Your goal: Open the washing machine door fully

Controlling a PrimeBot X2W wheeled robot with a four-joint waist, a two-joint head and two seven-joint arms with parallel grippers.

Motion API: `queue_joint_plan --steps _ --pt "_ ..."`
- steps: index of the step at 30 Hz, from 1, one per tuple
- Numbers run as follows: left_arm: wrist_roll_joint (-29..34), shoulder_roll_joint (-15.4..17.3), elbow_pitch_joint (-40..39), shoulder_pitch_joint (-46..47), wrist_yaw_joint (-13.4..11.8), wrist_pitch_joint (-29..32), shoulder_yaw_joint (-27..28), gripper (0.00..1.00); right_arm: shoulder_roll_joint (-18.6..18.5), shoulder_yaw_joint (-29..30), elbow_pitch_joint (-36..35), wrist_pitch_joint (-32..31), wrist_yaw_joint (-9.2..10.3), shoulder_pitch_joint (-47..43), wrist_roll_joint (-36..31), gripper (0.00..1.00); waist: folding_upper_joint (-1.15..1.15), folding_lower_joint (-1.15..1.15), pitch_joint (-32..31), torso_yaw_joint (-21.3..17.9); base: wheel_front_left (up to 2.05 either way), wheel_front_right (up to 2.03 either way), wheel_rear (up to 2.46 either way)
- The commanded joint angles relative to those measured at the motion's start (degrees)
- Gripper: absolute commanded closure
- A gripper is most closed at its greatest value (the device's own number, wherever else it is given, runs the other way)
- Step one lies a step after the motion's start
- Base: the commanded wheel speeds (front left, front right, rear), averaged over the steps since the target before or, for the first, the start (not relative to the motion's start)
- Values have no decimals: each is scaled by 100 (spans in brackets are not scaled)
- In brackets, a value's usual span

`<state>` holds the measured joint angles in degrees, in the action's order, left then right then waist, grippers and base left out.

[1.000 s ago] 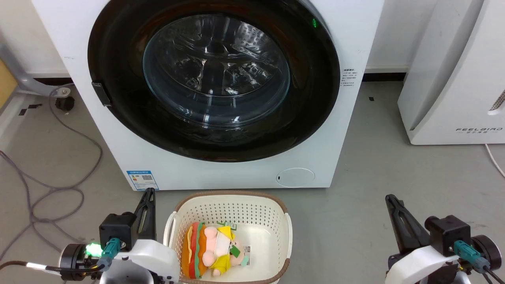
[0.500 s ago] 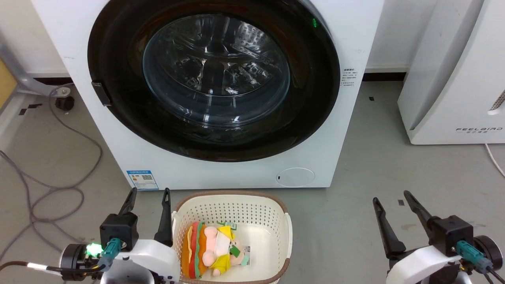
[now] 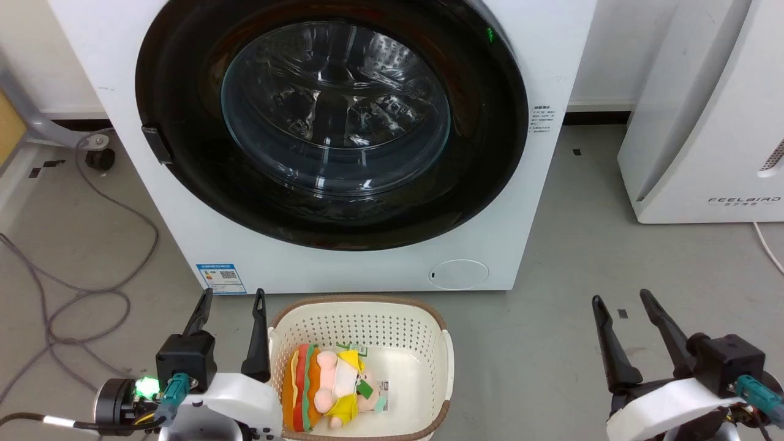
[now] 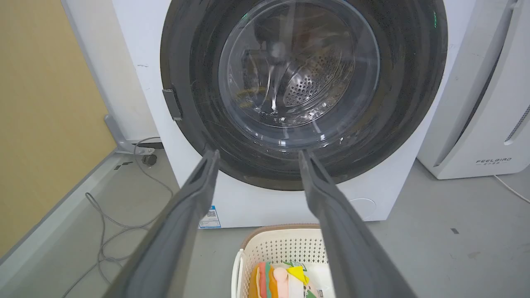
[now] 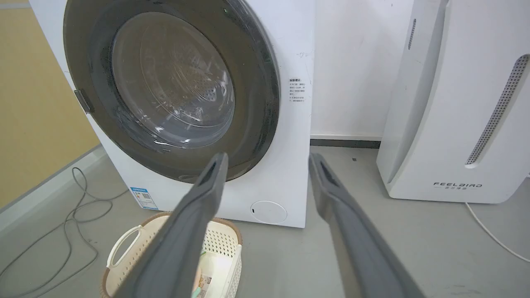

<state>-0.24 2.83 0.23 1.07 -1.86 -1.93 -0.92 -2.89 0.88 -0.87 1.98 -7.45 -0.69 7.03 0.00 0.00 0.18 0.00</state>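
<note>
Plush toy [image 3: 331,389] in cream basket [image 3: 367,324]; grey cable [image 3: 156,239] left; white appliance [image 3: 704,122] right.

The white appliance [image 3: 704,110] on the right reads "FEELBIRD" low on its front. The washing machine [image 3: 343,272] carries a blue sticker [image 3: 221,278] and a small printed label [image 3: 541,119], both too small to read.

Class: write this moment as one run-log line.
door shut | left gripper open, off door | right gripper open, off door | basket holds toy | opening not begun

Light: bright, even.
Glare: I see streaks on the door [image 3: 334,116].
Blur: left gripper [image 4: 257,152] soft up close.
</note>
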Motion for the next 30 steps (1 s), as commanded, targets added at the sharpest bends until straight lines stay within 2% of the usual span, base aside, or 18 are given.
queue_joint_plan --steps 1,2,3,4,5,17,24,30 --pt "-48 2 -29 1 -42 -59 -9 0 0 9 -48 55 -1 7 150 0 0 0 1 1 0 0 0" --pt "-51 2 -31 1 -51 -71 -14 0 0 8 -48 67 -1 8 224 0 0 0 2 2 0 0 0" --pt "-54 2 -33 1 -60 -83 -19 0 0 6 -47 79 -1 10 312 31 0 0 3 3 0 0 0" --pt "-57 2 -34 2 -69 -95 -24 0 0 7 -47 91 -1 11 410 76 0 0 4 5 0 0 0" --pt "-60 2 -35 1 -78 -107 -29 0 0 7 -44 103 -1 12 528 100 0 0 5 6 0 0 0" --pt "-92 2 -51 -8 -180 -251 -74 0 1 -148 -119 223 -1 30 2566 100 0 0 18 17 0 0 0" --pt "-104 2 -73 0 -234 -334 -99 0 1 -16 1 -37 -1 68 4063 100 0 0 43 32 0 0 0" --pt "-106 3 -96 38 -268 -406 -114 0 1 148 308 -249 -1 271 4913 100 0 0 109 66 0 0 0"
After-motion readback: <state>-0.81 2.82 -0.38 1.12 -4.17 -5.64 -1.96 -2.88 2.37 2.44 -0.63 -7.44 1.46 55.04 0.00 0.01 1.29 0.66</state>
